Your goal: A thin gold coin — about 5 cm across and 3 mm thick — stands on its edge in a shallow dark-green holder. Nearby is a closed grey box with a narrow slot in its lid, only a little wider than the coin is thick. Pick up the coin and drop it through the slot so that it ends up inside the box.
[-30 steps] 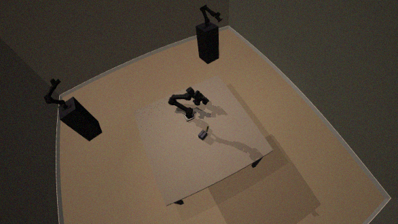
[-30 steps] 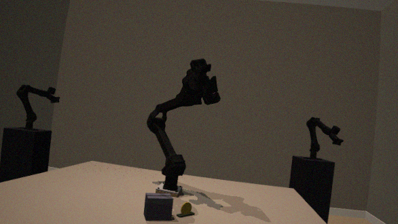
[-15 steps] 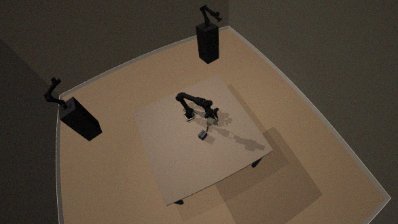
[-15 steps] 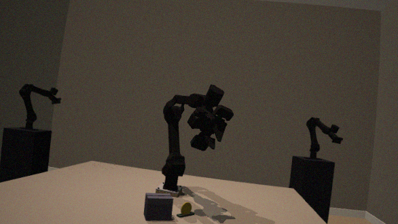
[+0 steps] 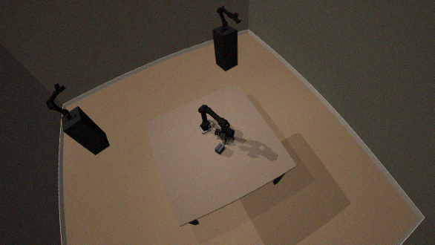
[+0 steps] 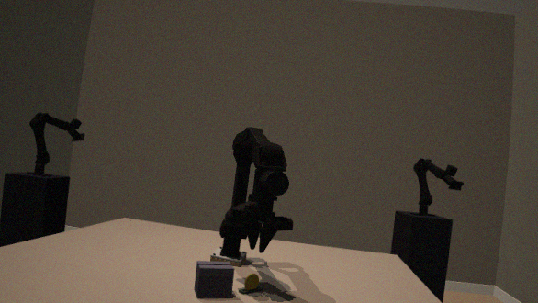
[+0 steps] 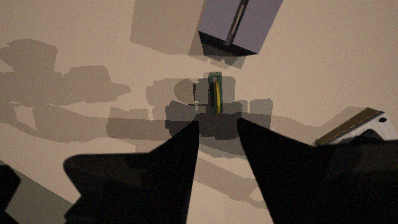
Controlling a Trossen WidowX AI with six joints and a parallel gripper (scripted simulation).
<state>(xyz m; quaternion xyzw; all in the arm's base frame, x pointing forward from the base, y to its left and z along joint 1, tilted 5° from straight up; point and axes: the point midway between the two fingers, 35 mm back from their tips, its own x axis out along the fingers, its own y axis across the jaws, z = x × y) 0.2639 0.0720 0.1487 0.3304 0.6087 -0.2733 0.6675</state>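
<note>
Claw (image 7: 217, 127) is hanging partly open with nothing between the fingers, pointing down above the table (image 6: 92, 257). You're hovering well over the coin (image 7: 217, 95), no contact yet.

Coin is standing on edge in its green holder (image 7: 215, 76), edge-on to the wrist view and lined up roughly with the gap between the fingers. In the exterior view the coin (image 6: 252, 281) is sitting just beside the grey box (image 6: 214, 278), toward the near edge of the table. Slot (image 7: 237, 21) is running along the lid, roughly parallel to the coin.

Risks as you're going down:
- gap is looking much wider than the coin is thick, but a large sideways drift could be landing a fingertip on the rim and tipping it out of the holder
- pinching too low is likely catching the holder wall and dragging holder and coin together
- any twist in the grip is making the slot entry harder, since the slot is barely wider than the coin

Box is sitting close, so a finger could be clipping it on approach. Arm base plate (image 7: 350, 127) is lying off to one side, not blocking. Two other arms on black pedestals (image 5: 225, 46) are standing off the table, well apart.
</note>
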